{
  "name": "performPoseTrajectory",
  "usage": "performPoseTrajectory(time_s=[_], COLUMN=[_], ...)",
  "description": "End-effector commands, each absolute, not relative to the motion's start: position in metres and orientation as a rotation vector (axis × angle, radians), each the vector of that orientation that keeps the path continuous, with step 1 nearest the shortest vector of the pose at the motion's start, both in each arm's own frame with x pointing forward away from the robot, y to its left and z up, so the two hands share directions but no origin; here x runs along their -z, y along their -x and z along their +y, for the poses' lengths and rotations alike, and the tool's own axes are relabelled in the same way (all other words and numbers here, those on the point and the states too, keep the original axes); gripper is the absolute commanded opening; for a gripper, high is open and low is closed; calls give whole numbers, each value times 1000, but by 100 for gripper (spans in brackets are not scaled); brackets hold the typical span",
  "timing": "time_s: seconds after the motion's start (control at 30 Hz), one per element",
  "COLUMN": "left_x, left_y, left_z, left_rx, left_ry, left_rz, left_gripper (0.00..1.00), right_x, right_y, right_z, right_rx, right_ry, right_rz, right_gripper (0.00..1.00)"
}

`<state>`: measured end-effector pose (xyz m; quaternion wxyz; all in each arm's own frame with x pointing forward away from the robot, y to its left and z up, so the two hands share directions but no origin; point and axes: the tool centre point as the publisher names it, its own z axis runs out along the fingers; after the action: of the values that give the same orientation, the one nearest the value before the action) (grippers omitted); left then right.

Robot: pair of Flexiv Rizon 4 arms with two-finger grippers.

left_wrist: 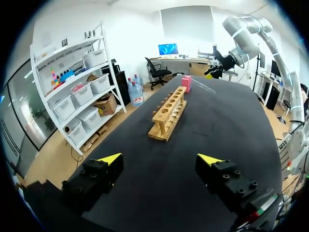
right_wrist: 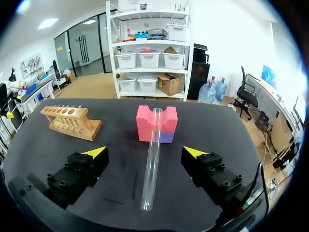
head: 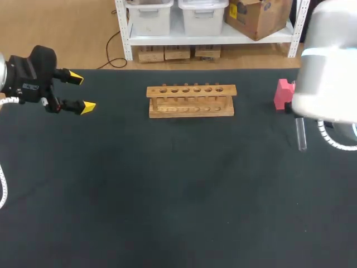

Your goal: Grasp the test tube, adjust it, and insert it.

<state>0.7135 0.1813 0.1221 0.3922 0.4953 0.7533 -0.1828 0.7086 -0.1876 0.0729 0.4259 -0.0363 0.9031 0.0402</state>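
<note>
**A:** Start at the left. What is the left claw (head: 82, 92) doing?

**B:** It hangs over the black tabletop (head: 178, 195) at about 9 o'clock from the middle. It is released, with its yellow tips spread and nothing between them. From its wrist camera, the wooden tube rack (left_wrist: 169, 113) lies well ahead of it.

**A:** And the middle?

**B:** The wooden tube rack (head: 191, 101) stands at 12 o'clock, near the far edge. Its row of holes faces up.

**A:** Where is the test tube?

**B:** It is over at 3 o'clock. The test tube (head: 302, 135) is clear glass and sits just beside a pink block (head: 283, 94), which is at 2 o'clock. From the right wrist, the test tube (right_wrist: 152, 154) runs straight ahead between the fingers. Its far end is at the notch of the pink block (right_wrist: 157, 126), but I cannot tell whether it rests there.

**A:** So the right claw has it?

**B:** No. The right claw (right_wrist: 145, 152) is released, with one finger on each side of the tube and neither touching it. From above, the right arm (head: 329, 72) hides that claw.
</note>
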Motion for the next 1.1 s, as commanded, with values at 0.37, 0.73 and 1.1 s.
performPoseTrajectory(time_s=[0.37, 0.73, 1.1], left_x=[-120, -120, -120], left_y=[-712, -712, -712], left_z=[182, 182, 182], left_rx=[464, 464, 464], left_ry=[-1254, -1254, -1254], left_rz=[1903, 1903, 1903], left_gripper=[100, 100, 100], right_x=[-49, -43, -33], right_y=[-737, -748, -754], right_z=[-190, -197, -195], right_rx=[-102, -88, -71], right_ry=[67, 14, 8], right_rz=[2228, 2237, 2232], right_gripper=[100, 100, 100])
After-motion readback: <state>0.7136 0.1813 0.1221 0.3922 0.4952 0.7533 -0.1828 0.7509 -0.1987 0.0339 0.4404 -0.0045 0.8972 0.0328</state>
